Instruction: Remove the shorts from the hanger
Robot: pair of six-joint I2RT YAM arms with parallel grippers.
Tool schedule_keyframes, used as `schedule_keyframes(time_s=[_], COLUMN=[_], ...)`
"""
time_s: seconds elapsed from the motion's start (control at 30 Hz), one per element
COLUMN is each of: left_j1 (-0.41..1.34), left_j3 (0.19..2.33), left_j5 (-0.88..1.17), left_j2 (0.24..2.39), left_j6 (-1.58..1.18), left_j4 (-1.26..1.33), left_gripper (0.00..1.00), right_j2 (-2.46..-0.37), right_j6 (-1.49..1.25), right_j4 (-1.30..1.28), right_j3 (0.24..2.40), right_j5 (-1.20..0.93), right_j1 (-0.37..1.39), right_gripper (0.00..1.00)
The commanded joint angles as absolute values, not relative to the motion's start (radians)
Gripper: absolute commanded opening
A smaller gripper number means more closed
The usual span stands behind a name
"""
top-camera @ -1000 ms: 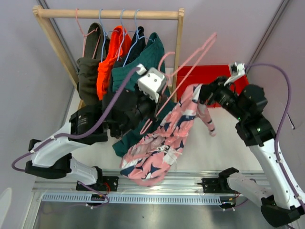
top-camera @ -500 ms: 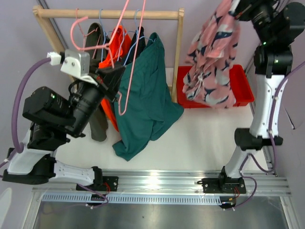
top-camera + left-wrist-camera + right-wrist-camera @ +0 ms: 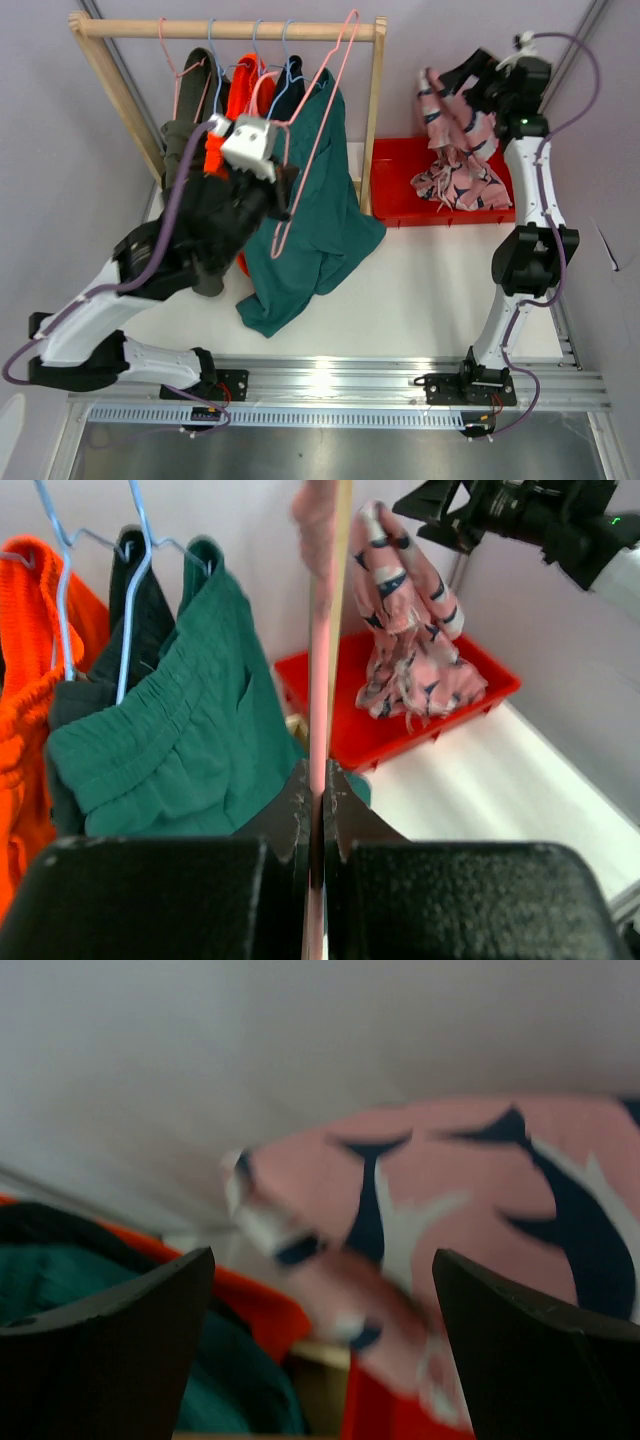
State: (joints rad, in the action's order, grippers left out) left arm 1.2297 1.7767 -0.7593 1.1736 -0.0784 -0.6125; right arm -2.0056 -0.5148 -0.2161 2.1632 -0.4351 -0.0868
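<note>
The pink printed shorts [image 3: 460,150] hang in a bunch with their lower end in the red bin [image 3: 395,205]. My right gripper [image 3: 455,75] is open just above their top. In the right wrist view the blurred pink shorts [image 3: 480,1190] lie beyond the spread fingertips [image 3: 540,1350], unclamped. My left gripper [image 3: 318,780] is shut on the bare pink hanger [image 3: 320,660], held upright beside the teal shorts [image 3: 170,750]. Seen from the top, the pink hanger [image 3: 322,120] slants from the rail down across the teal shorts [image 3: 320,225]. Olive shorts [image 3: 185,150], orange shorts [image 3: 235,110] and navy shorts [image 3: 292,95] hang on the rack.
The wooden rack's rail [image 3: 130,29] crosses the back, and its right post [image 3: 376,110] stands between the teal shorts and the red bin. Blue wire hangers [image 3: 62,590] and a pink one carry the hung shorts. A metal rail [image 3: 330,385] with the arm bases runs along the near edge.
The right gripper has opened and let go of the pink shorts, which now sag lower into the red bin. The left arm has carried the empty pink hanger rightward, in front of the teal shorts.
</note>
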Motion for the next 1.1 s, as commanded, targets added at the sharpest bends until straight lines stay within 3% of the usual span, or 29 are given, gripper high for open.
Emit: schedule_keyframes(time_s=[0.0, 0.23, 0.5, 0.67, 0.8, 0.93, 0.97, 1.07], left_j1=[1.135, 1.156, 1.243, 1.209, 1.077, 0.996, 0.976, 0.951], left_j3=[1.925, 2.134, 1.717, 1.721, 1.934, 2.277, 2.491, 2.591], left_j5=[-0.623, -0.598, -0.640, -0.657, -0.598, -0.592, -0.595, -0.594], left_j2=[1.302, 1.460, 1.256, 1.291, 1.431, 1.645, 1.734, 1.784], left_j6=[-0.180, -0.317, -0.489, -0.444, -0.341, -0.264, -0.244, -0.210], left_j4=[-0.757, -0.977, -0.979, -0.939, -0.897, -1.021, -1.052, -1.060], left_gripper=[0.00, 0.00, 0.00, 0.00, 0.00, 0.00, 0.00, 0.00], right_j2=[-1.916, -1.563, -1.345, -1.296, -1.289, -1.246, -1.236, -1.201], right_j6=[-0.339, -0.314, -0.291, -0.310, -0.333, -0.322, -0.318, -0.319], right_j4=[-0.332, -0.192, -0.210, -0.190, -0.192, -0.201, -0.206, -0.215], right_j3=[2.011, 1.513, 1.302, 1.259, 1.227, 1.180, 1.171, 1.144], right_j5=[-0.352, -0.255, -0.213, -0.222, -0.242, -0.238, -0.232, -0.235], right_j1=[-0.008, 0.049, 0.048, 0.044, 0.045, 0.045, 0.040, 0.032], right_gripper=[0.99, 1.00, 0.99, 1.00, 0.99, 0.99, 0.99, 0.99])
